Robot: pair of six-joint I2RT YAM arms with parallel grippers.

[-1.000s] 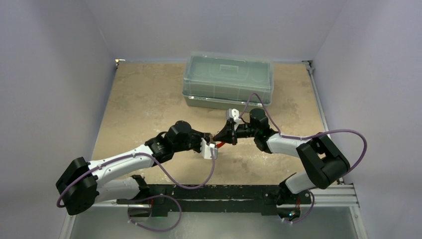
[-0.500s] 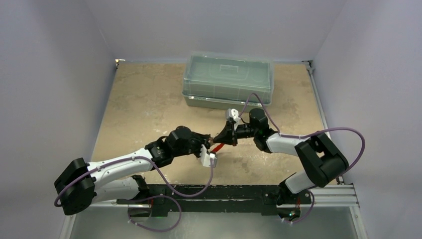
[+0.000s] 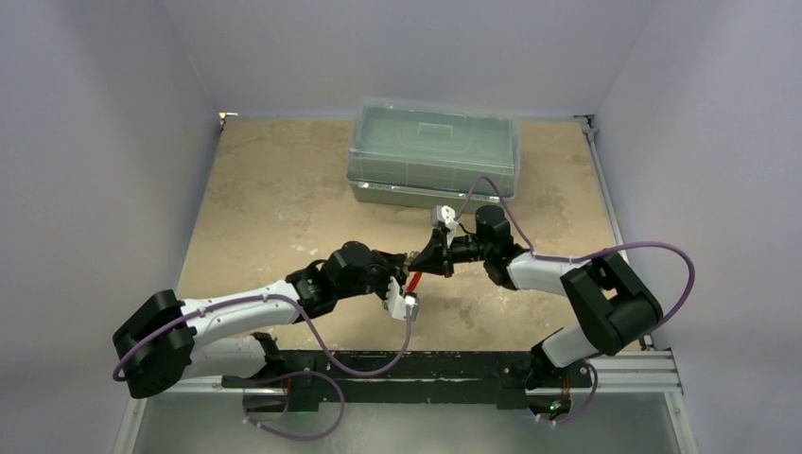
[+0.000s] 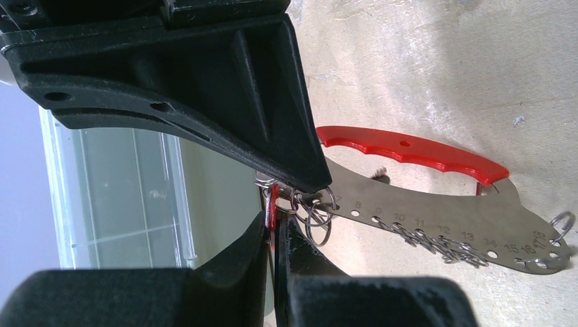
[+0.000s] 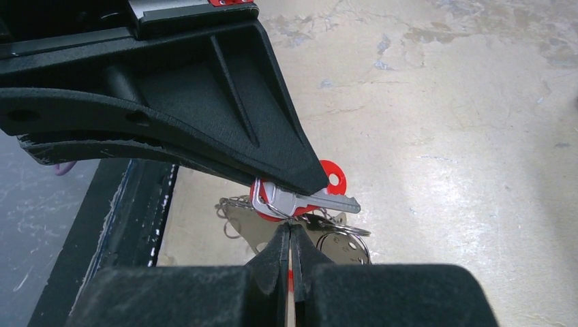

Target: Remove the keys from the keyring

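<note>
Your left gripper (image 4: 274, 223) and right gripper (image 5: 292, 230) meet mid-table. The left pinches the keys (image 5: 307, 199) by a red edge. The right is pressed shut at the rings, its hold unclear. The keyring (image 4: 436, 197) sits between them.

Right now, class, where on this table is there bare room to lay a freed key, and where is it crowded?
Bare: the far-left table between left wall and clear box; the strip between box and right wall; the near patch between left arm and right arm. Crowded: the centre, where left tool and right tool meet on keys and keyring.
</note>
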